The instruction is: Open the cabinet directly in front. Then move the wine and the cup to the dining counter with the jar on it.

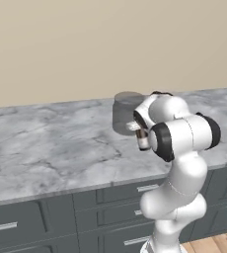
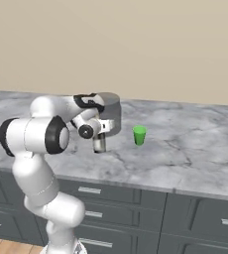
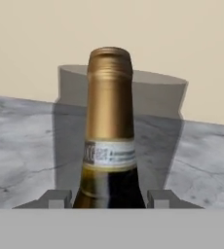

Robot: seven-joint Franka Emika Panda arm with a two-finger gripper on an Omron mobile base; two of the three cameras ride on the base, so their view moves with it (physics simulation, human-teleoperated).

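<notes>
Claw pinching the wine bottle, one finger on each side of its shoulder; bottle upright at frame centre in the hand view, its base at or just above the tabletop; contact unclear. Jar sits close behind it, green cup right of centre in the right base view. Risk: letting go before the base is seated could tip the bottle into the jar. Open marble lies left; front edge is near.

marble dining counter against beige wall; bearing grey jar, green cup just right of jar.
</notes>
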